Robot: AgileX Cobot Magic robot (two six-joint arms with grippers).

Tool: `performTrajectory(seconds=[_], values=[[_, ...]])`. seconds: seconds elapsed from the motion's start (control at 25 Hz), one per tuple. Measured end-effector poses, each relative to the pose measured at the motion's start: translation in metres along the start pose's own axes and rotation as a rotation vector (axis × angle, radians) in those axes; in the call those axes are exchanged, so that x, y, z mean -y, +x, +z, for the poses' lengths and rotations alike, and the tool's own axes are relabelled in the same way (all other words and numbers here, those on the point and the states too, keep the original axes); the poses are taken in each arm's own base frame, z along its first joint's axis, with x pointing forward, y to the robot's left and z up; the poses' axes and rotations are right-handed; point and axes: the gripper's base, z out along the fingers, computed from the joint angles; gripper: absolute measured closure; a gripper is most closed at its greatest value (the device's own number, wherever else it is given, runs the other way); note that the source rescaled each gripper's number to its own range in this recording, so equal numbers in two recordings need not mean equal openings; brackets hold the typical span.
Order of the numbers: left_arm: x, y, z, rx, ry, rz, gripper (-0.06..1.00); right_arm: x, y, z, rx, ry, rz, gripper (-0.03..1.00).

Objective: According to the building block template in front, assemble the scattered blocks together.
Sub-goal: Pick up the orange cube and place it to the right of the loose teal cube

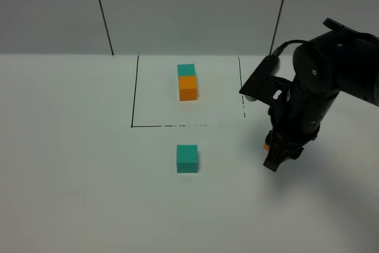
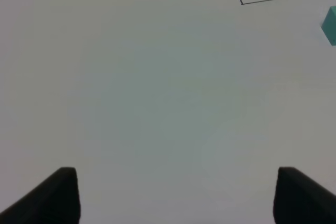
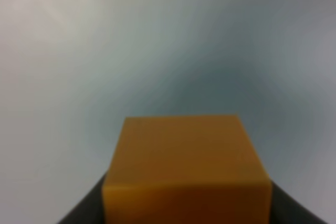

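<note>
Your right gripper stands at the right of the high view, just below the lower right corner of the black-line rectangle. It is clamped on the orange block. In the right wrist view the cube fills the gap between the two dark fingers, while from above only an orange sliver shows beside the gripper. The cube is off the table.

The teal block sits alone at lower centre, well apart from the gripper and just below the rectangle's bottom line. Inside the rectangle, the template shows teal above and orange below, with the two touching.

Your left gripper hangs with its jaws spread wide over bare table and nothing between them.

The orange cube looks rigid, light and matte, so flat finger pads on two opposite faces should hold it without much squeeze. Keep the grip centred on those faces, and leave free the face that has to meet the teal block. The teal cube looks just as light, so it will likely slide if you nudge it. Bring the orange block in square against its lower side, gently.
</note>
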Motion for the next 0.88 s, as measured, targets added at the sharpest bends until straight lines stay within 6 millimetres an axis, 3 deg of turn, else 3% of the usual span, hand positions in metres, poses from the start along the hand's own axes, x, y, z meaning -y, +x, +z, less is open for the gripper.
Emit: performTrajectory(seconds=[0.24,0.48,0.88], values=[[0.000,0.000,0.000,0.000,0.000,0.000,0.30,0.005,-0.030,0.009,-0.108,-0.064,-0.090,0.86],[0.000,0.000,0.000,0.000,0.000,0.000,0.30,0.014,-0.051,0.012,-0.092,-0.051,-0.189,0.86],[0.000,0.000,0.000,0.000,0.000,0.000,0.30,-0.009,-0.068,0.038,-0.107,-0.115,-0.449,0.86]])
